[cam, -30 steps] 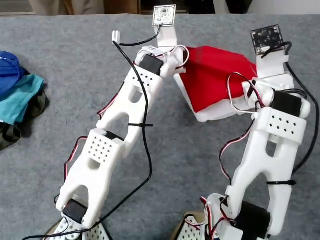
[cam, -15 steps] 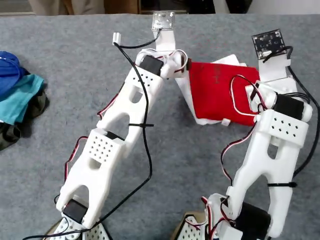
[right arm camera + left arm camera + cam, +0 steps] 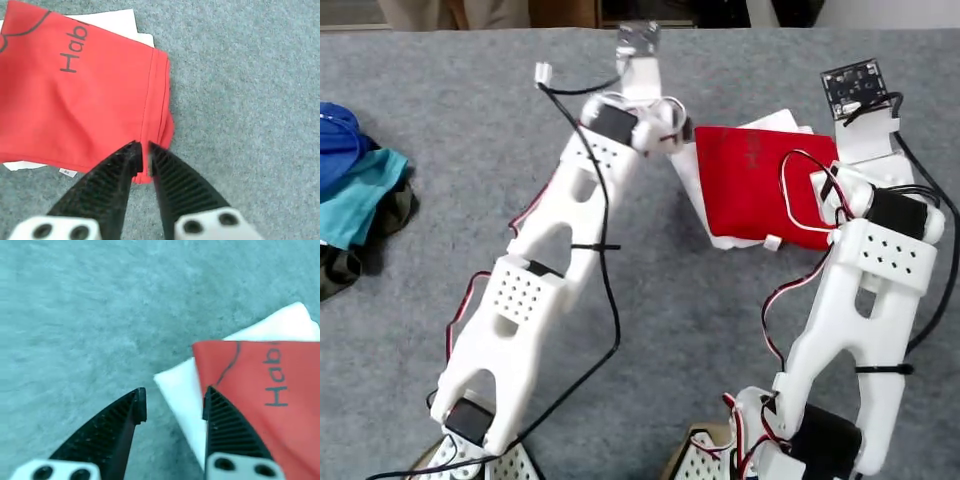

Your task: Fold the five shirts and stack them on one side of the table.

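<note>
A red shirt lies folded flat on a white shirt at the far middle of the table. At its far left corner my left gripper stands open, straddling the white shirt's edge, and one finger overlaps the red shirt. It holds nothing. My right gripper is at the red shirt's hem on the right side. Its fingers are pinched together on the hem's corner. The right arm hides that corner in the high view.
A loose pile of blue, teal and dark shirts lies at the table's left edge. Bare grey cloth stretches between that pile and the left arm. Cables hang off both arms.
The red shirt was held up bunched a second ago; it has been laid flat over the white one. My left gripper has let go and drawn back slightly to the left.
</note>
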You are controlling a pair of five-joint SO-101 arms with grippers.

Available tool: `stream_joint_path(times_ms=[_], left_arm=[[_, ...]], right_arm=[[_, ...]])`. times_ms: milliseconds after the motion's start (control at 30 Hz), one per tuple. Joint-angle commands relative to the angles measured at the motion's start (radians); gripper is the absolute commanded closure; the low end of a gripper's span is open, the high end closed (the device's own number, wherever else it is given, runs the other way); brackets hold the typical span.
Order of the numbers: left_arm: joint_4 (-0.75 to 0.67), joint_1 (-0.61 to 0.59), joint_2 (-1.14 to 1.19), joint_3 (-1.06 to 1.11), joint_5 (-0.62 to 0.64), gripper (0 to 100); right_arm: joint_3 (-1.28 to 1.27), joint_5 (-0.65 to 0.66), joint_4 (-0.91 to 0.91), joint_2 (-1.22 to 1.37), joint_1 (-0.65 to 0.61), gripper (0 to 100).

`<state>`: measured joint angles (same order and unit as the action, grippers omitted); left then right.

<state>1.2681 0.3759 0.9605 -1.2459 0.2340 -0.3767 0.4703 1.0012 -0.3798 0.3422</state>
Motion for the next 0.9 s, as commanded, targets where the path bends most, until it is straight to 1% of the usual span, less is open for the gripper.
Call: stream_joint_path(times_ms=[0,133,233,300,433,533,633,733,800,867], left_arm=[[0.127,-0.097,-0.030,-0.166,-0.002,89],[0.287,-0.258,-0.028,-0.319,-0.048,98],[0.439,-0.414,-0.031,-0.436,-0.087,98],[0.489,-0.543,-0.050,-0.425,-0.123,98],[0.489,-0.844,-0.119,-0.423,-0.173,98],[0.489,-1.014,-0.127,-0.422,-0.245,97],[0.488,-1.131,-0.111,-0.400,-0.315,90],[0.422,-1.227,-0.053,-0.365,-0.262,81],[0.350,-1.267,0.005,-0.339,-0.233,80],[0.292,-1.277,0.082,-0.301,-0.235,80]], right_arm=[[0.012,0.006,0.044,-0.038,-0.064,99.1],[0.012,0.005,0.135,-0.036,-0.179,99.5],[0.002,0.005,0.186,-0.036,-0.271,99.6],[-0.036,0.005,0.180,-0.036,-0.325,99.6],[-0.105,0.005,0.149,-0.036,-0.407,99.6],[-0.139,0.005,0.144,-0.036,-0.455,99.6],[-0.165,0.005,0.140,-0.036,-0.487,99.6],[-0.206,0.005,0.117,-0.036,-0.496,99.6],[-0.226,0.005,0.112,-0.036,-0.496,99.6],[-0.239,0.005,0.112,-0.036,-0.496,99.6]])
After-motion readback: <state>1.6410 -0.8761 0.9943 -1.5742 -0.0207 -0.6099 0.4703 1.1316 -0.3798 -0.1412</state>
